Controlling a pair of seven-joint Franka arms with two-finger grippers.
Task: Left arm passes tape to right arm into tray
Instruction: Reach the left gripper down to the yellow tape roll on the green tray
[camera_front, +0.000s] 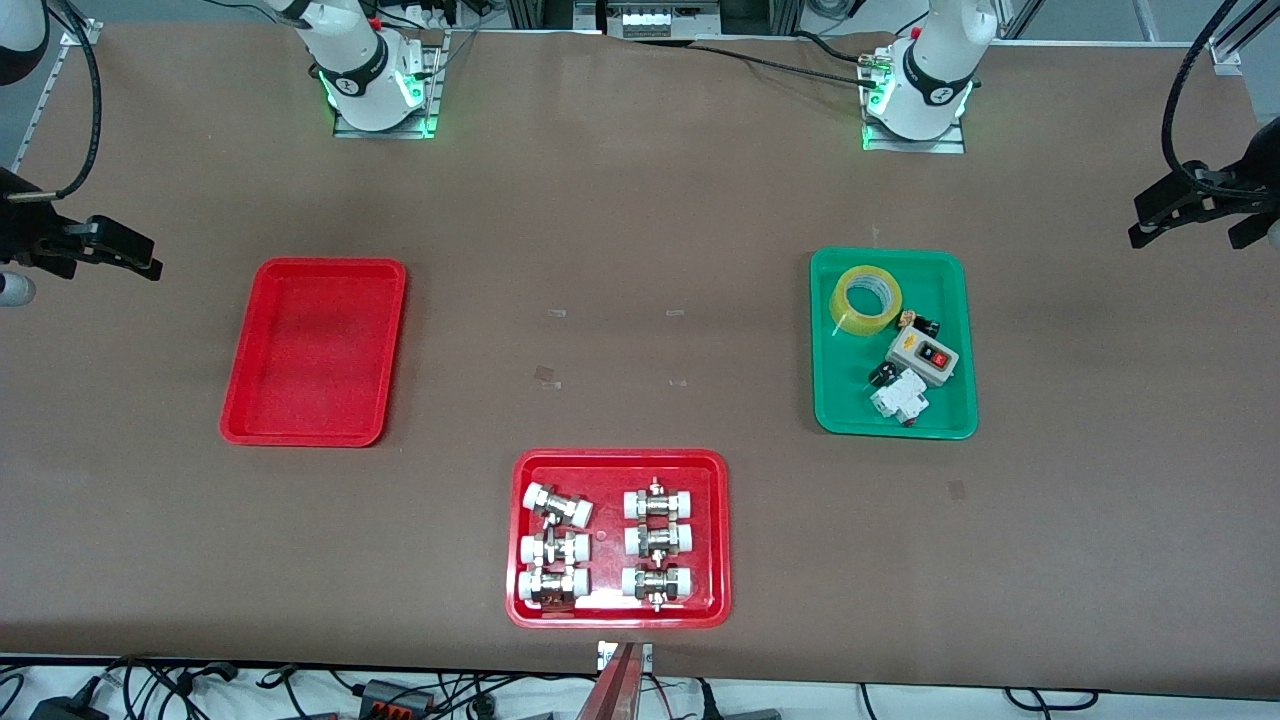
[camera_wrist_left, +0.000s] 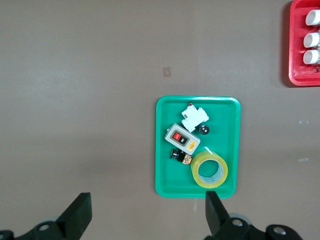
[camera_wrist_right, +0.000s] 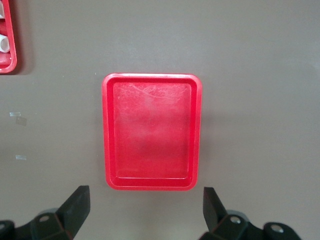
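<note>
The tape (camera_front: 866, 300), a yellow translucent roll, lies flat in the green tray (camera_front: 845, 400), in the corner nearest the right arm's base. It also shows in the left wrist view (camera_wrist_left: 209, 169). My left gripper (camera_wrist_left: 147, 200) is open and empty, high over the table beside the green tray; in the front view it (camera_front: 1140, 225) shows at the edge. The plain red tray (camera_front: 315, 350) is empty at the right arm's end. My right gripper (camera_wrist_right: 145, 192) is open and empty, high above the table beside that tray (camera_wrist_right: 151, 131); in the front view it (camera_front: 150, 258) shows at the other edge.
The green tray also holds a grey switch box (camera_front: 921, 355), a white breaker (camera_front: 898, 397) and small black parts. A wider red tray (camera_front: 620, 458) with several white-capped metal fittings sits nearest the front camera, midway between the arms.
</note>
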